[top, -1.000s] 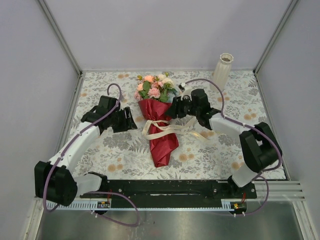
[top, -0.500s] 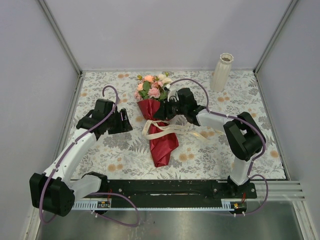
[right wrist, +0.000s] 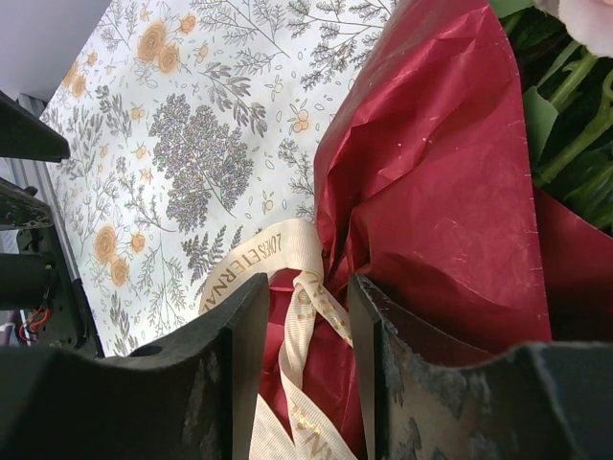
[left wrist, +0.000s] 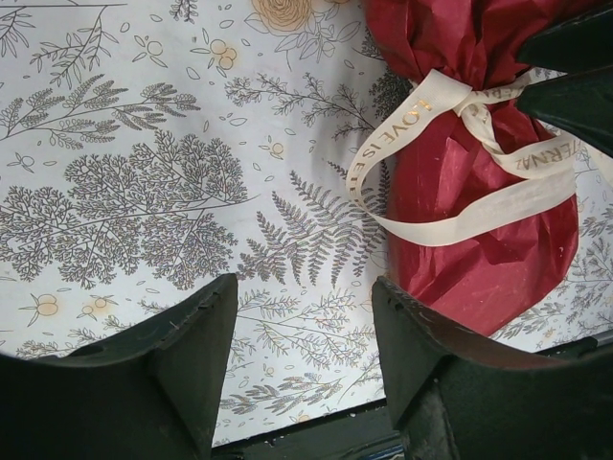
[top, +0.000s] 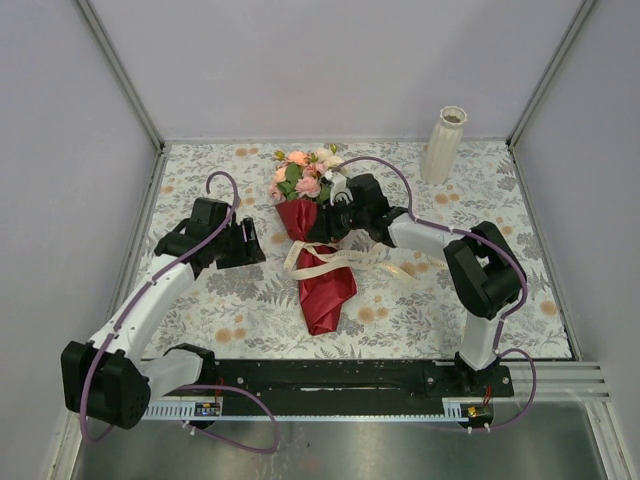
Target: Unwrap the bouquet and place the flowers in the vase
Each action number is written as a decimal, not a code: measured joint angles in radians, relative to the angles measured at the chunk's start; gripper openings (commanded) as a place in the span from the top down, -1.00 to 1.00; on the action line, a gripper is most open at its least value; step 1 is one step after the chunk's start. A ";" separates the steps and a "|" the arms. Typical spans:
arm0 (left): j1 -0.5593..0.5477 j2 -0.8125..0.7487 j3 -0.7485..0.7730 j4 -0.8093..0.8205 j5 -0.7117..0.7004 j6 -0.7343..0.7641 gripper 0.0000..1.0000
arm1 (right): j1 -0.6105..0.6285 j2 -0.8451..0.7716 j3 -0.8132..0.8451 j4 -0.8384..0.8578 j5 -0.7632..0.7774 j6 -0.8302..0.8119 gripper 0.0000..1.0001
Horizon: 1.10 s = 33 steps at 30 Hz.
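Note:
The bouquet (top: 322,275) lies along the middle of the table in dark red paper, with its flowers (top: 305,172) at the far end. A cream ribbon (right wrist: 287,249) is tied round its neck. My right gripper (top: 318,228) hovers at that neck, open. A strand of the ribbon knot runs between its jaws (right wrist: 308,287), and neither finger presses on it. My left gripper (top: 252,245) is open and empty just left of the bouquet (left wrist: 479,211), over bare tablecloth (left wrist: 305,287). The cream ribbed vase (top: 443,143) stands upright at the back right.
Loose ribbon tails (top: 390,262) trail to the right of the bouquet across the floral tablecloth (top: 250,310). Grey walls with metal posts (top: 135,95) close in the table on three sides. The black base rail (top: 330,380) runs along the near edge.
My right arm has reached left, bringing its gripper from beside the flowers onto the bouquet's tied neck. The left gripper drew back slightly to the left. The bouquet has not moved.

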 measured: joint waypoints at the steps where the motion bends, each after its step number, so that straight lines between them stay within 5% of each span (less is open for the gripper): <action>1: 0.000 0.003 0.000 0.000 0.000 0.000 -0.24 | 0.000 0.000 0.007 -0.011 0.000 -0.004 0.05; 28: 0.072 0.008 -0.015 0.029 0.022 -0.028 -0.28 | 0.032 0.076 0.171 -0.295 0.008 -0.167 0.04; 33: 0.076 0.038 -0.016 0.077 0.093 -0.085 -0.29 | 0.033 0.086 0.174 -0.312 0.005 -0.179 0.27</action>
